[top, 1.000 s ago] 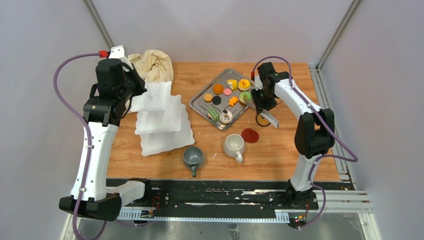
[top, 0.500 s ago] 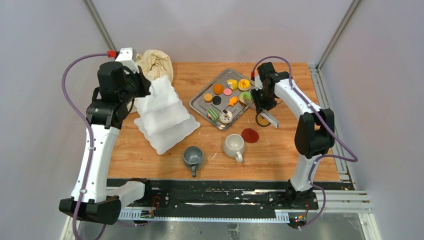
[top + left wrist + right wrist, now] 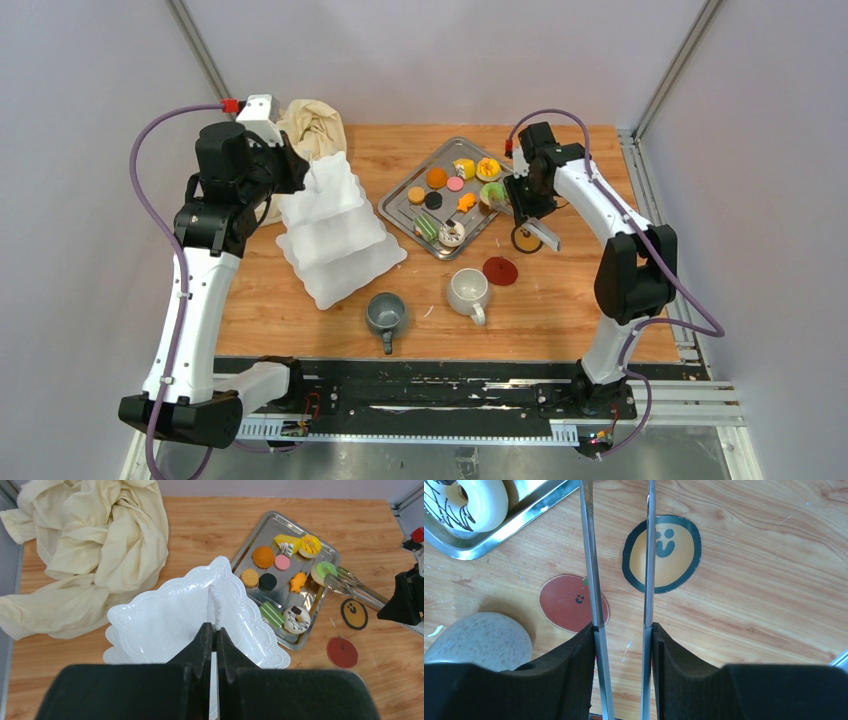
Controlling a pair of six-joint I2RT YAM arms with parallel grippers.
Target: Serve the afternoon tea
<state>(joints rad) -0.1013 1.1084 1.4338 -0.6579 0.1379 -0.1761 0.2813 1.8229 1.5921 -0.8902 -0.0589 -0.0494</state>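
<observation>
The white three-tier stand (image 3: 340, 235) stands upright on the wood left of centre. My left gripper (image 3: 298, 168) is shut on its beaded top handle (image 3: 215, 605), above the top tier (image 3: 170, 625). My right gripper (image 3: 621, 625) is shut on steel tongs (image 3: 589, 555), whose arms stand apart. In the left wrist view the tongs (image 3: 357, 590) reach to the green ring doughnut (image 3: 324, 571) on the steel tray. Orange, yellow and pink pastries (image 3: 455, 180) lie there too. A grey mug (image 3: 385, 313) and a white mug (image 3: 468, 290) stand near the front.
The steel tray (image 3: 400, 215) sits at the back centre. A beige cloth (image 3: 310, 125) is bunched in the back left corner behind the stand. A yellow smiley sticker (image 3: 663, 552) and a red apple sticker (image 3: 569, 600) lie on the wood under my right gripper.
My left arm has swung the stand by its handle, turning it a little, and shifted it slightly right. The right arm with the tongs has barely moved.
</observation>
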